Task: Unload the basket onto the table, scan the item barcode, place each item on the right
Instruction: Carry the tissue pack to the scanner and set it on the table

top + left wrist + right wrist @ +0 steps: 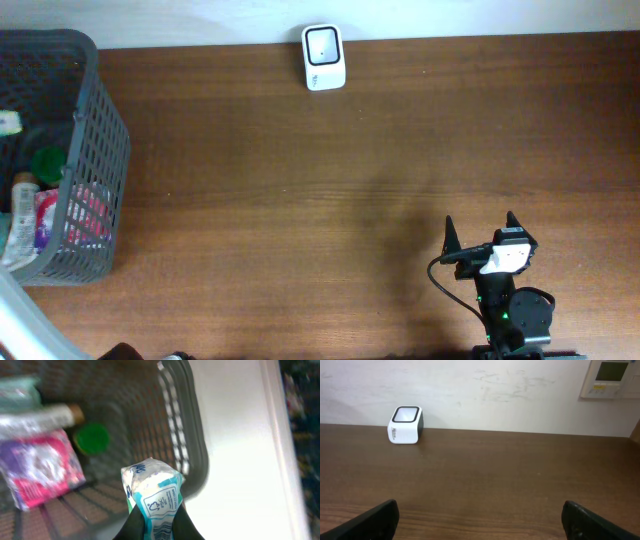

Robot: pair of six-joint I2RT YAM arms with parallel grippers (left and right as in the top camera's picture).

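Presently, the l. gripper (158,527) is seen closed on a white-and-teal packet (152,485), which is pinched at its lower end betw. both fingers and held above the grey basket (192,435), near its rim. Inside the basket, a green cap (91,438) and a pink-and-purple pouch (42,467) are seen lying side by side. Well apart from the basket, the r. gripper (481,238) is shown over the brown table (300,200), jaws spread wide, nothing held. A white scanner (323,57) is placed at the table's far edge, also well apart from the basket.

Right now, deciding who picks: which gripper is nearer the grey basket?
Left: the left gripper is over the basket, shut on a packet; the right gripper is open, far across the table.
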